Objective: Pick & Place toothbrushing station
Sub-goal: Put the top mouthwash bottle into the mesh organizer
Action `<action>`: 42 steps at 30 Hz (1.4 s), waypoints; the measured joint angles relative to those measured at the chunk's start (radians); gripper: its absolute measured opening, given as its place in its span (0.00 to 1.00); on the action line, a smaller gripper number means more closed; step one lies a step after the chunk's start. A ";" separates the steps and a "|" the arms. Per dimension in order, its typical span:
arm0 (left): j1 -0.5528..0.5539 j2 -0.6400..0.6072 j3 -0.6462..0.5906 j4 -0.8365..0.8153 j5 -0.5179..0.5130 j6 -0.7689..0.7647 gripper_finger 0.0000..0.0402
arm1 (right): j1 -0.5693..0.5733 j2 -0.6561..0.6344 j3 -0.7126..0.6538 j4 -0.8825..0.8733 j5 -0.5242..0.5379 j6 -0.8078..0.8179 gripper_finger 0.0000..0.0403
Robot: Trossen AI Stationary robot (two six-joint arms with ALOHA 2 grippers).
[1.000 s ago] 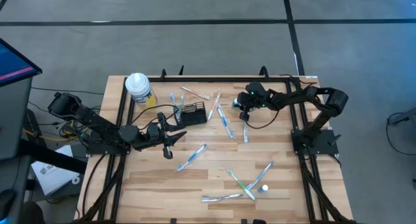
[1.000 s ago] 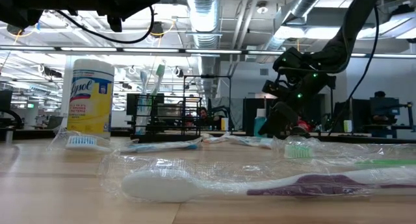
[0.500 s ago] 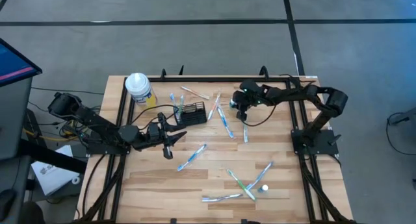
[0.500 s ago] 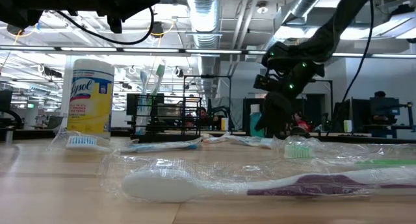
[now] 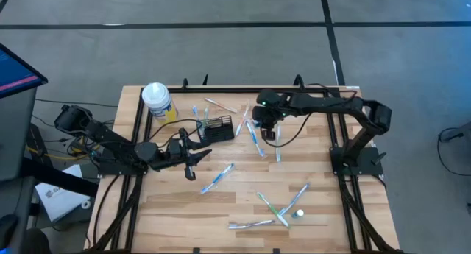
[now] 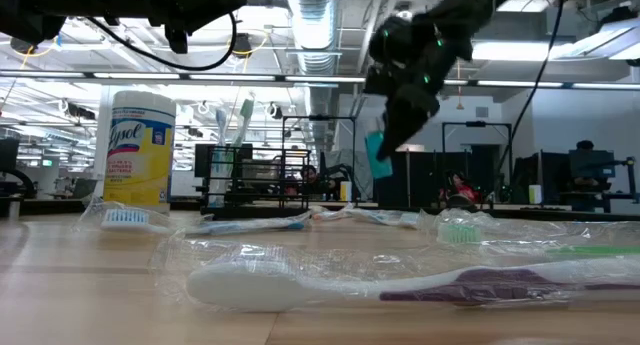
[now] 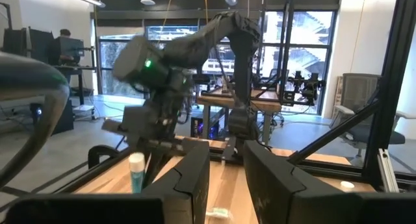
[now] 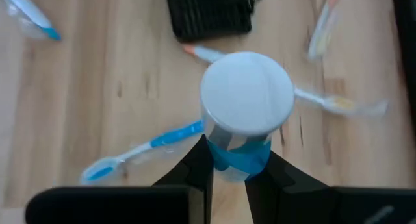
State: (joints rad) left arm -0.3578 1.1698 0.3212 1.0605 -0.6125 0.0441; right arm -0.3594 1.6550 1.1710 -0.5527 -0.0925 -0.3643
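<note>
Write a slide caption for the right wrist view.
Right gripper holds a blue, white-capped tube above the wooden table, with the black mesh caddy ahead among scattered toothbrushes.

Toothbrushes (image 5: 255, 138) strewn beside caddy (image 5: 218, 129) — cramped

Between the jaws of the right gripper (image 8: 227, 169) a blue tube (image 8: 242, 149) with a white cap is showing; beyond it, the black mesh caddy (image 8: 208, 15) is lying on pale wood.
</note>
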 joint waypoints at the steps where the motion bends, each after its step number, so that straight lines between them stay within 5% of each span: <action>1: 0.000 0.000 0.004 -0.013 -0.001 0.000 0.22 | 0.015 0.000 0.024 -0.025 0.011 -0.001 0.13; 10: 0.000 0.012 0.168 -0.252 -0.012 -0.008 0.22 | 0.175 -0.001 0.199 -0.186 0.051 0.046 0.13; 21: 0.000 0.151 0.426 -0.584 -0.079 -0.005 0.22 | 0.363 -0.001 0.241 -0.195 0.152 0.104 0.13; 34: 0.001 0.294 0.535 -0.632 -0.095 0.009 0.23 | 0.439 -0.001 0.241 -0.167 0.258 0.168 0.13; 42: 0.022 0.307 0.536 -0.635 -0.164 0.011 0.32 | 0.452 -0.001 0.241 -0.149 0.260 0.186 0.13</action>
State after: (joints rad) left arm -0.3363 1.4765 0.8570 0.4256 -0.7767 0.0547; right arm 0.0930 1.6543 1.4124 -0.7015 0.1673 -0.1782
